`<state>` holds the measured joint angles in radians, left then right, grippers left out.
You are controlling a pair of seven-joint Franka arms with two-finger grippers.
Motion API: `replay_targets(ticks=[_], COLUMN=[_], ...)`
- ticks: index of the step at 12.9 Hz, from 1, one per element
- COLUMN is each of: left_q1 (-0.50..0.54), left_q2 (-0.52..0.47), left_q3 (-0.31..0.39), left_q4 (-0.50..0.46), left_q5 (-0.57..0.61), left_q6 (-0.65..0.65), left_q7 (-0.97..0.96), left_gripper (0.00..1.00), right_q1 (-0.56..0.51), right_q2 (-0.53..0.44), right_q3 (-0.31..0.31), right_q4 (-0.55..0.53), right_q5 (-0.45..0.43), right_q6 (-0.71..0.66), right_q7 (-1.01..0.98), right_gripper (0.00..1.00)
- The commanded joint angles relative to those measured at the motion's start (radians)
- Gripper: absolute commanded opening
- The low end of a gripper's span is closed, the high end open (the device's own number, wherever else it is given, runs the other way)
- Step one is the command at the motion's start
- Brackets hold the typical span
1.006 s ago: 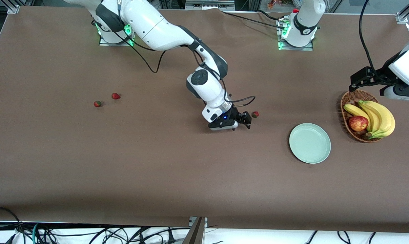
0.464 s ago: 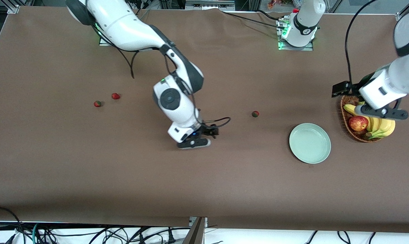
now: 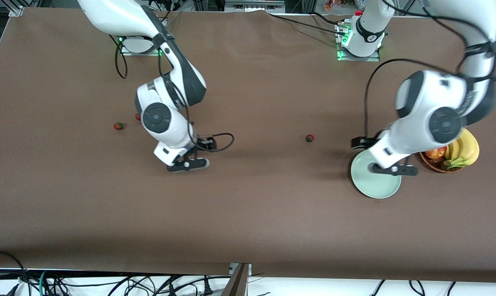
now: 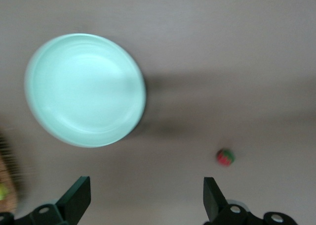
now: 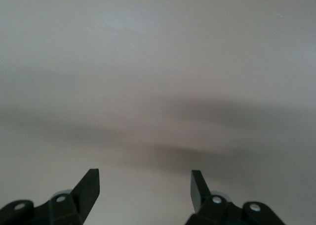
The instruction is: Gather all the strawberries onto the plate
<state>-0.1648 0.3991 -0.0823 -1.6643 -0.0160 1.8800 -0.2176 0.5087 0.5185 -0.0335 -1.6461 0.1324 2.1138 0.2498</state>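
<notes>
Three small red strawberries lie on the brown table: one [image 3: 310,138] mid-table, one [image 3: 118,126] toward the right arm's end, and one [image 3: 137,116] beside it, half hidden by the right arm. The pale green plate [image 3: 375,187] lies toward the left arm's end and holds nothing. My left gripper [image 3: 359,142] hangs open and empty over the table at the plate's rim. The left wrist view shows the plate [image 4: 86,89], the mid-table strawberry [image 4: 225,157] and the open gripper [image 4: 146,195]. My right gripper [image 3: 206,143] is open and empty over bare table; its wrist view [image 5: 145,183] shows only table.
A brown wicker basket [image 3: 437,165] with bananas [image 3: 467,148] and a red apple [image 3: 436,153] stands beside the plate at the left arm's end, partly hidden by the left arm. Cables run along the table's near edge.
The right gripper has swung away from the mid-table strawberry toward the right arm's end, leaving the berry on the table. The left arm has come from over the basket to the plate.
</notes>
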Motion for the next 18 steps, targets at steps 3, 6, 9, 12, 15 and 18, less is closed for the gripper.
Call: replay_targets(ticks=[3,6,9,12,15,18], left_q1=[-0.099,-0.169,-0.223,-0.28,-0.283,-0.283], left_q2=[0.03,0.004,0.013,0.046,0.056,0.067], left_q3=[0.013,0.013,0.013,0.016,0.015,0.015], left_q4=[-0.136,-0.315,-0.419,-0.442,-0.446,-0.443], left_q5=[-0.012,-0.012,-0.012,0.005,0.027,0.028], left_q6=[0.152,0.354,0.519,0.579,0.582,0.585], left_q7=[-0.118,-0.201,-0.284,-0.338,-0.342,-0.344], left_gripper=[1.0,1.0,1.0,1.0,0.37,0.16], right_q1=[0.005,0.005,0.005,0.005,0.005,0.005], right_q2=[-0.224,-0.287,-0.328,-0.321,-0.295,-0.288], right_q3=[-0.135,-0.238,-0.29,-0.318,-0.316,-0.316], right_q4=[-0.329,-0.463,-0.634,-0.76,-0.822,-0.84], right_q5=[-0.008,-0.01,-0.01,-0.005,-0.002,-0.002], right_q6=[0.005,0.014,0.138,0.305,0.408,0.416], right_q7=[-0.197,-0.299,-0.326,-0.357,-0.353,-0.353], right_gripper=[0.73,0.73,0.73,0.73,0.73,0.72])
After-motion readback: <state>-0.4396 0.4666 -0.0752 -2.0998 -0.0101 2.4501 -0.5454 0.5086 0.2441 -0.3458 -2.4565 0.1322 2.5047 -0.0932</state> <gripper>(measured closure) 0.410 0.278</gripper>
